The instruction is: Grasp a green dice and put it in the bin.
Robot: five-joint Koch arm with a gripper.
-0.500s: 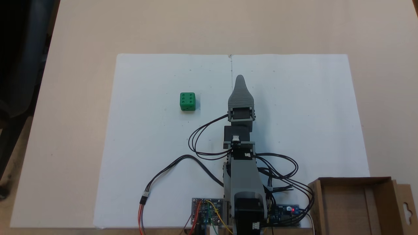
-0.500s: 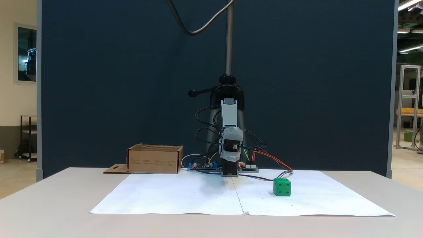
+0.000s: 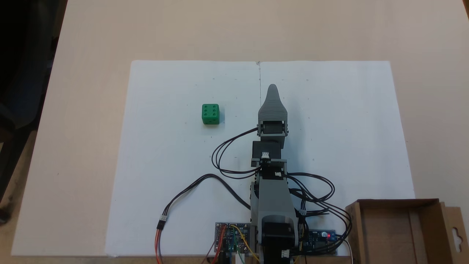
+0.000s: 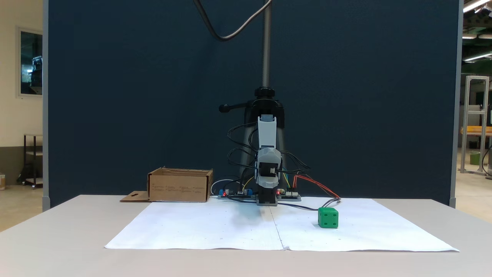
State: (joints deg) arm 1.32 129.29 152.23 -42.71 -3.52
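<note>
My gripper (image 3: 272, 88) points straight up the seam between the two white paper sheets (image 3: 329, 121) in the fixed view from above, its ribbed grey jaw narrowing to a single tip. From that angle the two jaws lie one over the other, and head-on in the other fixed view the gripper (image 4: 268, 181) shows me only its motor housing, so I cannot tell how far apart my jaws are. I hold nothing.

The green dice (image 3: 210, 114) sits flat on the left sheet in the view from above, six pips up, well apart from my tip and off to its left, a little nearer my base than the tip is. Being a cube, it offers no long axis to line up with; its faces run square to the paper edges. In the head-on view the dice (image 4: 328, 217) lies to the right of my arm, closer to that camera.

So my next move, as I judge it, is a swing leftward in the top view. The cardboard bin (image 3: 432, 234) waits on the opposite side, beside my base.
</note>
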